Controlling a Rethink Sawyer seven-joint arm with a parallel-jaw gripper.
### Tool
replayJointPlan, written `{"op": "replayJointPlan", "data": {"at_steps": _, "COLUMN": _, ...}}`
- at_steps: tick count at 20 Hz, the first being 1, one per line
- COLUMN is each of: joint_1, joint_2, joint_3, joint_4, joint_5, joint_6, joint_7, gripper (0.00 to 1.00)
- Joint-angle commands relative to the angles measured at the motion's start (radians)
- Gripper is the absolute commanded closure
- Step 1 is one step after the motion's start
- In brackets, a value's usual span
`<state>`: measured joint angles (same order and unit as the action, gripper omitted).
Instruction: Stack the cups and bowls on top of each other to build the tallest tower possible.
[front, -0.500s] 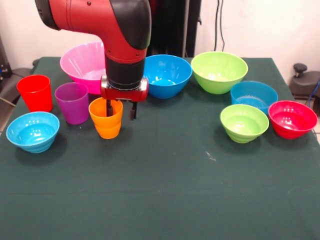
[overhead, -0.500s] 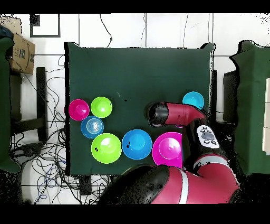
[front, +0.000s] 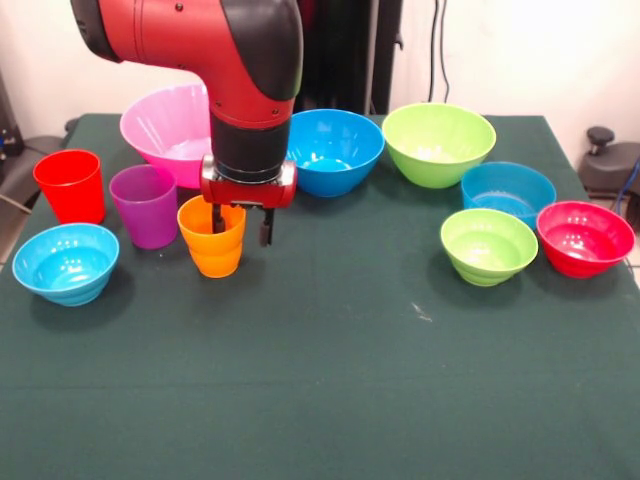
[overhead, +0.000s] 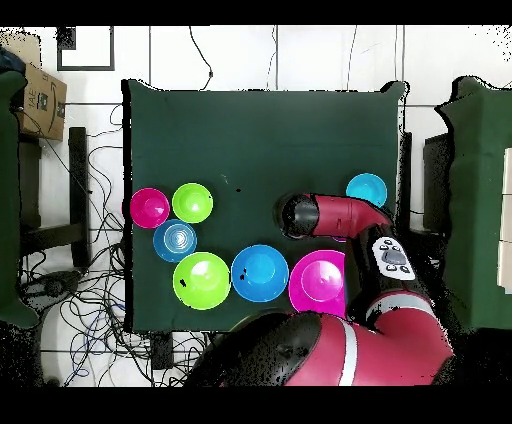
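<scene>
The orange cup stands upright on the green table left of centre. My gripper hangs over it, open, with one finger inside the cup and the other outside its right wall. The purple cup and red cup stand to its left, with the light blue bowl in front of them. The big pink bowl, mid blue bowl and mid lime bowl line the back. The small blue bowl, small lime bowl and red bowl sit at the right.
In the overhead view my arm covers the cups; the pink bowl and light blue bowl show beside it. A cardboard box and cables lie on the floor off the table.
My gripper has stayed over the orange cup. Nothing has moved.
</scene>
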<state>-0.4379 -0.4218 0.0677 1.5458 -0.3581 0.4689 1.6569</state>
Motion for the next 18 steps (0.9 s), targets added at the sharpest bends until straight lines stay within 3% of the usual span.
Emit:
{"op": "replayJointPlan", "data": {"at_steps": 1, "joint_1": -0.005, "joint_2": 0.011, "joint_3": 0.040, "joint_4": -0.027, "joint_5": 0.024, "joint_6": -0.046, "joint_7": 0.117, "gripper": 0.00}}
{"op": "replayJointPlan", "data": {"at_steps": 18, "joint_1": -0.011, "joint_2": 0.022, "joint_3": 0.046, "joint_4": -0.035, "joint_5": 0.023, "joint_6": -0.046, "joint_7": 0.109, "gripper": 0.00}}
